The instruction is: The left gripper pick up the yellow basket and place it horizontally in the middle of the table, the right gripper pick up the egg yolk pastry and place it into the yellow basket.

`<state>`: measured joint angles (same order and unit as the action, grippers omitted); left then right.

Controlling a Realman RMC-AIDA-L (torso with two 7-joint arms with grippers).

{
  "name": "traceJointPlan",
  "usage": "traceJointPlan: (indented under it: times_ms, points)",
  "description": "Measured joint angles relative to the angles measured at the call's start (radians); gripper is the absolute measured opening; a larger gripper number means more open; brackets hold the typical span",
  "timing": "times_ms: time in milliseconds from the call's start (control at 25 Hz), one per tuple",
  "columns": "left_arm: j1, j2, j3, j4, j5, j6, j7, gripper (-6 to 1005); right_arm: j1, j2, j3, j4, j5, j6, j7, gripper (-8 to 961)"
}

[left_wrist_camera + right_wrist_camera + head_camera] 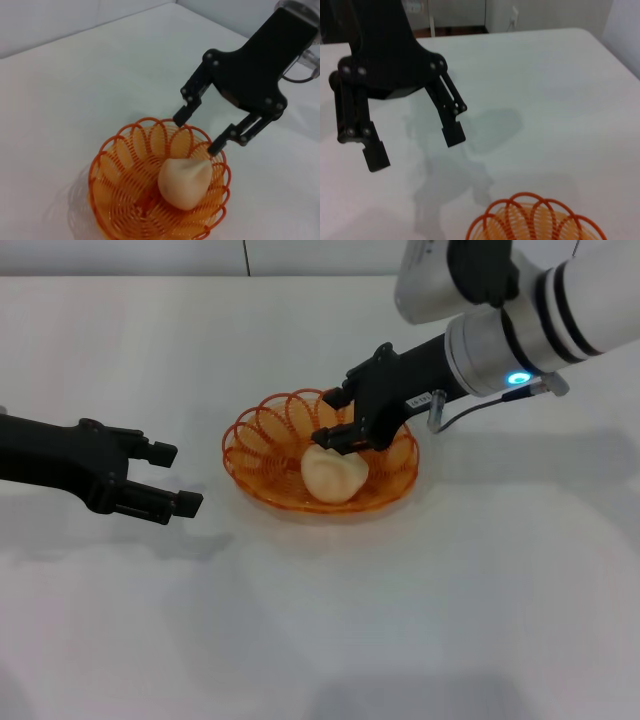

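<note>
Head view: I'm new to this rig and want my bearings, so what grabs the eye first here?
The yellow basket stands out, an orange looped oval in the middle of the white table, with the pale egg yolk pastry lying inside it. The right gripper hangs slightly open just above the pastry, over the basket's far rim. The left gripper is open too, low over the table to the basket's left and apart from it.

Yellow basket (540,220) cut off by right wrist view's edge
</note>
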<state>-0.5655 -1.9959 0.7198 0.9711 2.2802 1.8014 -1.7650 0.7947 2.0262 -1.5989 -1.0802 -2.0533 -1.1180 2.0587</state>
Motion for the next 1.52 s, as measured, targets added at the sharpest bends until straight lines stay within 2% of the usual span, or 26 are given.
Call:
traceJointPlan:
  times_ms: [160, 240, 360, 600, 840, 1120, 1520]
  points:
    - [0.002, -0.001, -0.004, 0.001, 0.000, -0.002, 0.009, 886, -0.057, -0.006, 0.007, -0.076, 0.026, -0.006, -0.002, 415]
    - [0.003, -0.001, -0.005, 0.002, -0.001, -0.002, 0.017, 886, -0.111, -0.008, 0.015, -0.141, 0.031, -0.008, -0.003, 508]
    - [0.008, -0.001, -0.008, 0.004, -0.007, -0.004, 0.029, 886, -0.193, -0.011, 0.024, -0.221, 0.031, -0.016, -0.006, 736]
    - [0.040, 0.005, -0.008, 0.006, -0.063, -0.007, 0.067, 884, -0.359, -0.013, 0.078, -0.314, 0.094, -0.070, -0.082, 737]
    - [0.092, 0.008, -0.010, 0.030, -0.128, -0.011, 0.110, 883, -0.465, -0.014, 0.155, -0.325, 0.184, -0.160, -0.179, 737]
    - [0.130, 0.007, -0.010, 0.044, -0.180, 0.003, 0.160, 883, -0.516, -0.016, 0.208, -0.327, 0.223, -0.250, -0.244, 735]
    - [0.141, 0.000, -0.006, 0.046, -0.199, 0.009, 0.203, 883, -0.509, -0.017, 0.207, -0.327, 0.218, -0.270, -0.264, 732]
